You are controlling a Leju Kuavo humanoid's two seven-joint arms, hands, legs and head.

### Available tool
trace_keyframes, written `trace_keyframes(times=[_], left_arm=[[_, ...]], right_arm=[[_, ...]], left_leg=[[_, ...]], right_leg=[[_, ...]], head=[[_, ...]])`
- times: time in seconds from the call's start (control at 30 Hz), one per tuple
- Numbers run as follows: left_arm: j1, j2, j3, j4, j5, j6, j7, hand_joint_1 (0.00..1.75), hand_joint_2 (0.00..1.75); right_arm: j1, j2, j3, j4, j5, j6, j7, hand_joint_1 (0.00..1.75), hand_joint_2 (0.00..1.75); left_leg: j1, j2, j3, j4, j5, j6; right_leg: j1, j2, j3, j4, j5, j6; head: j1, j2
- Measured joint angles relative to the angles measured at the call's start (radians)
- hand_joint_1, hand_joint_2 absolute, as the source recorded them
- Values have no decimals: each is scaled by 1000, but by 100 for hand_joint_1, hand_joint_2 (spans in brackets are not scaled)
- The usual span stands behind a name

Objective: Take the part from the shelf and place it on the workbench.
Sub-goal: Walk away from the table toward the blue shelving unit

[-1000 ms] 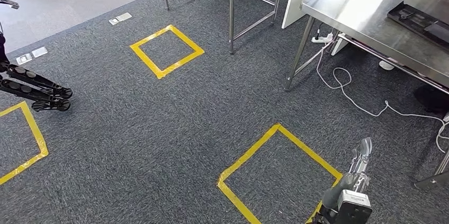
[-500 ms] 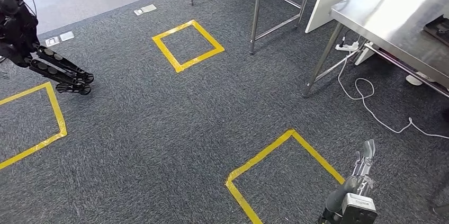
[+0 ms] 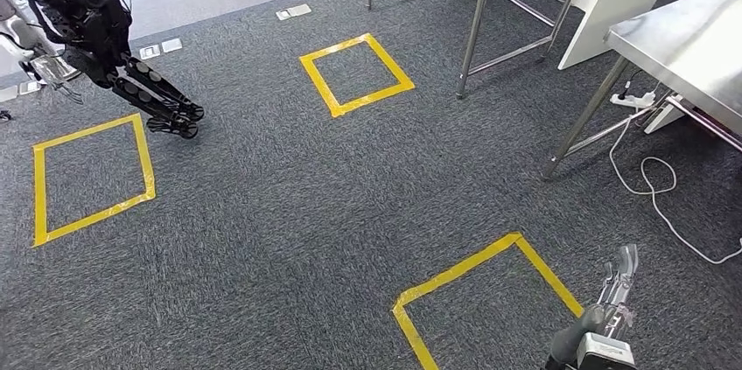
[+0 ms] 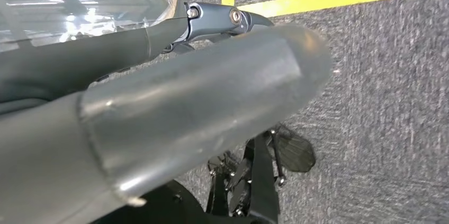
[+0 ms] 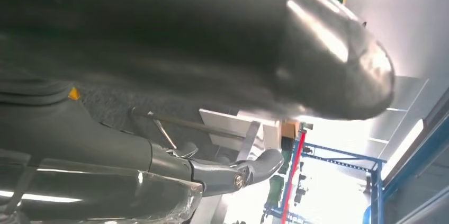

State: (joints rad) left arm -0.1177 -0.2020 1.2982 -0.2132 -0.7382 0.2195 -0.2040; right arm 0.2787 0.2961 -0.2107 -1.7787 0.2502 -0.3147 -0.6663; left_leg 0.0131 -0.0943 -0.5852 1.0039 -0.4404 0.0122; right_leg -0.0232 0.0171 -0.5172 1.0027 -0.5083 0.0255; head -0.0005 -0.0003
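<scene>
**Both hands are empty over taped carpet**

Head view: right hand (image 3: 611, 304) low at the frame's bottom right, just beside a yellow tape square (image 3: 490, 296) on grey carpet (image 3: 289, 212). Fingers point fwd, nothing held among them.

Right wrist view: thumb (image 5: 296, 49) over a transparent plastic-wrapped part (image 5: 95, 197) of the hand itself, dark fingers (image 5: 233, 173) against it. Nothing held.

Left wrist view: left hand (image 4: 159, 97) likewise, thumb above the same clear wrap (image 4: 79, 1), fingers (image 4: 222, 20) along it.

Steel workbench (image 3: 691, 46) at right edge, well apart from the hands. Another dark robot (image 3: 96, 29) stands top left, near a second tape square (image 3: 87, 178).
</scene>
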Motion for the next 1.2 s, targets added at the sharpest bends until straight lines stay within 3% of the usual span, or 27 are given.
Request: trace_keyframes(times=[0.07,0.17,0.23,0.27,0.37,0.43,0.53,0.6,0.7,0.77,0.8,0.87,0.93,0.97,1.03,1.07,1.13,1.2], left_arm=[[1,0,0,0,0,1,0,0,0],[1,0,0,0,-1,3,3,0,0],[1,0,0,0,-3,7,10,0,0],[1,0,0,0,-5,9,14,0,0],[0,2,0,0,-7,16,28,0,0],[-3,2,0,0,-8,19,33,0,0],[-3,2,0,0,-8,21,36,0,0],[-3,2,0,0,-8,21,37,0,0],[-4,2,0,0,-8,21,37,0,0],[-3,2,0,0,-8,21,37,0,0],[-2,2,0,0,-8,21,35,0,0],[-2,2,0,0,-5,20,30,0,0],[-5,2,0,0,5,21,20,0,0],[-5,2,1,0,13,22,16,0,0],[-1,2,5,0,24,27,10,0,0],[1,2,7,0,27,30,10,0,0],[5,2,10,0,26,37,14,0,0],[5,2,10,0,18,39,22,0,0]], right_arm=[[-3,0,0,0,0,0,0,0,0],[-4,-1,-1,7,0,-1,-2,0,0],[-5,-4,0,19,5,-7,-2,0,0],[-7,-6,1,26,15,-15,-2,0,0],[-29,-8,8,61,92,-74,20,0,0],[-57,-12,11,116,131,-113,48,0,0],[-90,-20,11,192,135,-135,58,0,0],[-106,-25,11,225,133,-139,55,0,0],[-123,-36,11,275,135,-140,67,0,0],[-142,-45,6,336,144,-136,123,0,0],[-168,-52,-2,397,147,-133,161,0,0],[-254,-77,-31,603,144,-126,238,0,0],[-336,-108,-67,857,154,-128,338,0,0],[-361,-120,-79,964,169,-132,406,0,0],[-381,-135,-90,1138,205,-134,561,0,0],[-383,-138,-90,1199,228,-135,628,0,0],[-379,-142,-81,1301,293,-134,760,0,0],[-363,-147,-59,1384,364,-124,905,0,0]], left_leg=[[3,22,-15,31,-21,-6],[3,74,-90,198,-113,-13],[3,85,-119,267,-132,-12],[3,90,-109,251,-116,-8],[-5,138,-15,77,-45,9],[-15,156,12,18,-33,15],[-20,133,9,11,-28,22],[-15,118,14,-1,-17,31],[-11,88,13,-9,-8,41],[-11,65,11,-9,-7,41],[-11,55,11,-9,-6,41],[-10,36,13,-8,-5,38],[-13,16,13,-3,-6,31],[-14,7,11,-2,-6,26],[-10,-8,7,-2,-6,15],[-7,-3,2,2,-9,10],[-5,32,-23,53,-43,0],[-4,73,-79,174,-109,-8]], right_leg=[[-2,-13,0,-2,5,-12],[4,-38,-2,-2,7,-22],[11,-59,-2,-2,5,-25],[13,-68,-1,-2,4,-27],[20,-90,3,-2,1,-27],[25,-103,3,-2,-1,-24],[26,-121,5,-4,-3,-16],[25,-96,-6,20,-18,-11],[19,-33,-87,187,-93,-16],[17,-25,-135,277,-116,-10],[16,-23,-135,271,-104,-2],[10,-9,-82,149,-43,17],[8,12,-29,26,4,19],[10,16,-19,0,12,13],[14,2,-12,-8,15,-4],[12,-5,-9,-10,17,-11],[7,-21,-5,-14,21,-24],[11,-40,-3,-15,17,-34]], head=[[-2,0],[-9,0],[-9,0],[-9,0],[-9,0],[-9,0],[-9,0],[-8,0],[-4,0],[-4,0],[-4,0],[-4,0],[-4,0],[-4,0],[-4,0],[-4,0],[-7,0],[-10,0]])
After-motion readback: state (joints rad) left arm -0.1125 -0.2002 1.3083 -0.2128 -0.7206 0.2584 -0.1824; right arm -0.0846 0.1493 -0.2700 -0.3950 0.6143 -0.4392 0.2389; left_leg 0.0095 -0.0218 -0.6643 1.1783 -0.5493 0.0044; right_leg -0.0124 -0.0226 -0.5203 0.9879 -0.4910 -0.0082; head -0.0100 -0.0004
